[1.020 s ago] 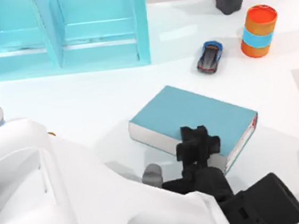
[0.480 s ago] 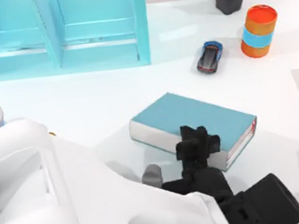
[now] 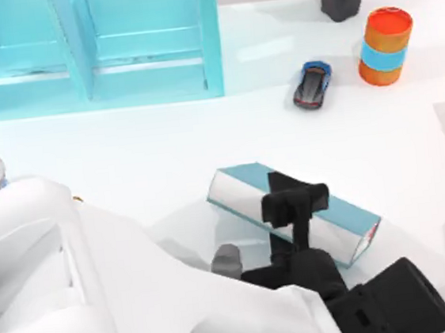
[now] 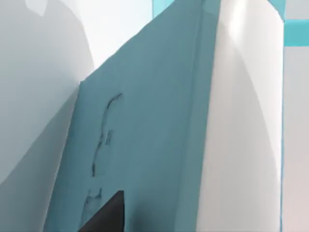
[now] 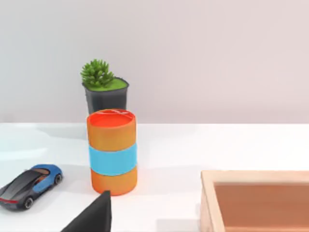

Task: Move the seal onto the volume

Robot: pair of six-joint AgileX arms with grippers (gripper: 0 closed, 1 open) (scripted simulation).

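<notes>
Left end effector (image 3: 294, 199) clamped on the book (image 3: 241, 192), book tipped up on edge off the surface (image 3: 149, 150)

No words, numbers, brands or signs can be read anywhere. The teal book (image 3: 322, 208) has a plain cover; the left wrist view shows only faint dark scribbled marks on it (image 4: 145, 145), which form no letters. The orange can (image 3: 385, 46) carries a blank blue band.
</notes>
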